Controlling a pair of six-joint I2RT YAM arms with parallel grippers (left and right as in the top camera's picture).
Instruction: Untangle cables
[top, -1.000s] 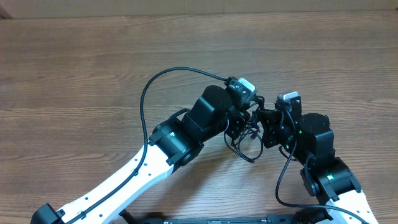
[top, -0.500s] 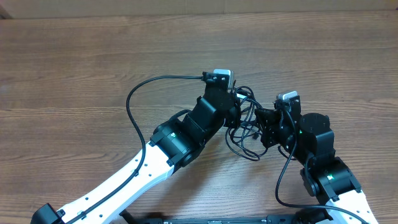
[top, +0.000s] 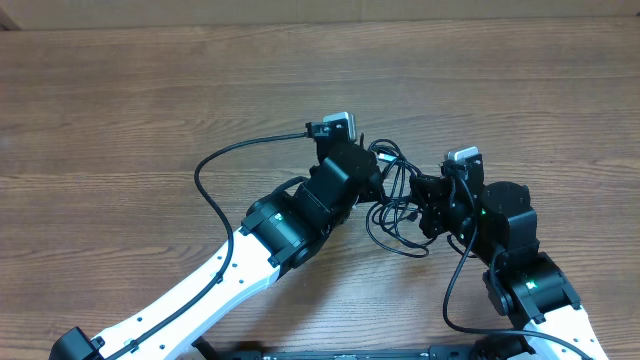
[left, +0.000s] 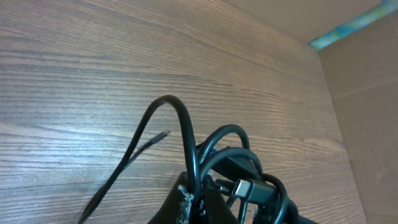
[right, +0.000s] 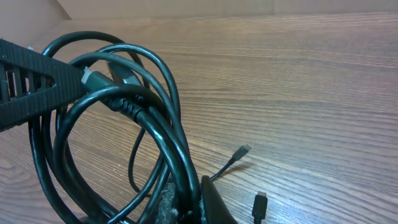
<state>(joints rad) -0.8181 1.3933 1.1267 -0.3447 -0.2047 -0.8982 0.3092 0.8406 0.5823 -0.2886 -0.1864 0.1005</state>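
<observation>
Left claw (top: 383, 188) and right claw (top: 426, 203) both clamp tight on the tangled cables (right: 177, 158) between them.

Brown wood-grain table (top: 120, 100), soft even light. Plain beige wall (top: 300, 10) along table's far edge. Teal strip (left: 348, 28) beyond table's edge.
</observation>
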